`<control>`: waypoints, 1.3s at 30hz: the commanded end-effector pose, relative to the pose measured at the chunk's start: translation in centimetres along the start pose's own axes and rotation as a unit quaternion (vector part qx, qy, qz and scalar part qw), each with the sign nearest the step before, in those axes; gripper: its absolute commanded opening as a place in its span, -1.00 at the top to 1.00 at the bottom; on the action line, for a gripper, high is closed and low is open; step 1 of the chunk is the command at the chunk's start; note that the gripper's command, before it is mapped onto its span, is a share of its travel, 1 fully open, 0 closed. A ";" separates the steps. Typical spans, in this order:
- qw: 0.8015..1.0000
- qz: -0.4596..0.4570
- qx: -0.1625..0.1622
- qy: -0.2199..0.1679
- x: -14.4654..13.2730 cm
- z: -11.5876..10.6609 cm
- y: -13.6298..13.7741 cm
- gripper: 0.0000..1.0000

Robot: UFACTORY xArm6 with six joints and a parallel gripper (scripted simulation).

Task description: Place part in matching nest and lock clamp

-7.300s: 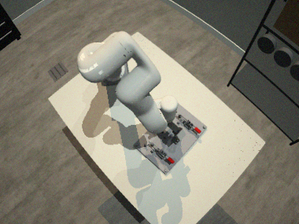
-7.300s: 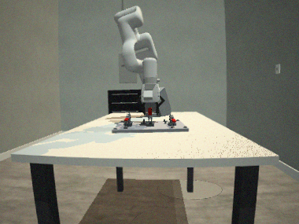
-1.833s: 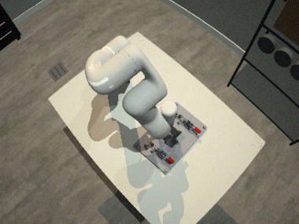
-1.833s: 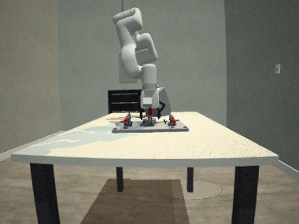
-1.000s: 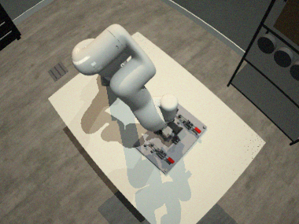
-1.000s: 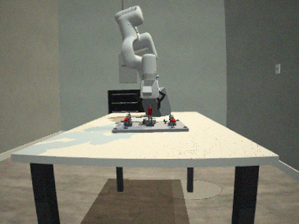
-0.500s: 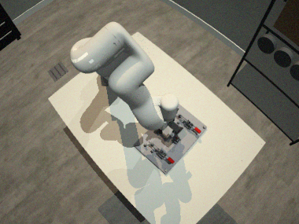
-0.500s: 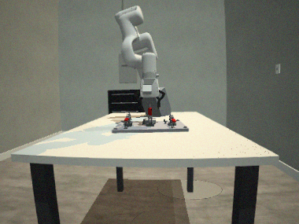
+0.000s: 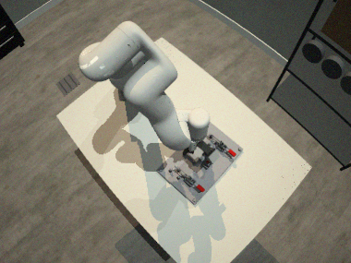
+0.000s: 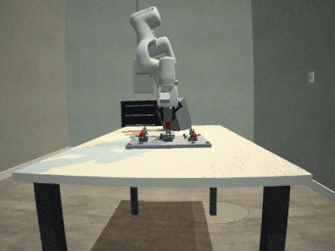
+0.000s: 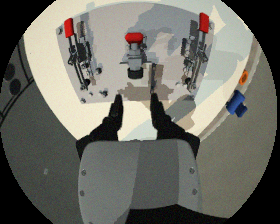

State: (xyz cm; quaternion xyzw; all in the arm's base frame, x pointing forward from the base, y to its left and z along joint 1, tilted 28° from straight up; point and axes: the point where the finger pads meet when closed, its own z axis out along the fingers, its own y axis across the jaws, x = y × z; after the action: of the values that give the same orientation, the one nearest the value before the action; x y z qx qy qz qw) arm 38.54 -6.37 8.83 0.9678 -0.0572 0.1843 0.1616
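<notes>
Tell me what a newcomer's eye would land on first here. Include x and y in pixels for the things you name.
The big white arm (image 9: 150, 81) (image 10: 147, 49) comes first, bent over the pale table (image 9: 272, 155) (image 10: 163, 180). Next come three red clamp handles on the grey fixture plate beneath it: the middle one (image 10: 167, 124) (image 11: 134, 37) stands upright between the outer two.

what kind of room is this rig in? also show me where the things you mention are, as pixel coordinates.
Looks like a lab or workshop room, though a home-like space can't be ruled out: a white arm (image 9: 152, 81) (image 10: 149, 54) at a pale table (image 9: 259, 167) (image 10: 163, 166), a clamp fixture plate (image 9: 217, 173) (image 10: 176, 144) (image 11: 107, 40), black drawers (image 10: 137, 108) behind.
</notes>
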 end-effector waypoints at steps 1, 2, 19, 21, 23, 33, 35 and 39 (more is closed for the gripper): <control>1.000 0.000 0.000 0.000 0.1 -2.6 0.0 0.05; 1.000 0.000 0.000 0.000 0.1 -3.4 0.0 0.05; 1.000 0.000 0.001 0.000 0.1 -10.1 0.0 0.05; 1.000 0.000 0.001 0.000 0.2 -10.1 0.0 0.05; 1.000 0.000 0.001 0.000 0.4 -10.1 0.0 0.05; 1.000 0.000 0.001 0.000 2.7 -10.1 0.0 0.05; 1.000 0.000 0.001 0.000 3.5 -10.1 0.0 0.05; 1.000 0.000 0.001 0.000 5.2 -10.1 0.0 0.05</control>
State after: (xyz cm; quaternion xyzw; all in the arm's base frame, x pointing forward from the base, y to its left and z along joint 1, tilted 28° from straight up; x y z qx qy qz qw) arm 38.36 -3.25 19.00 0.9680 -0.0570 0.1835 0.1613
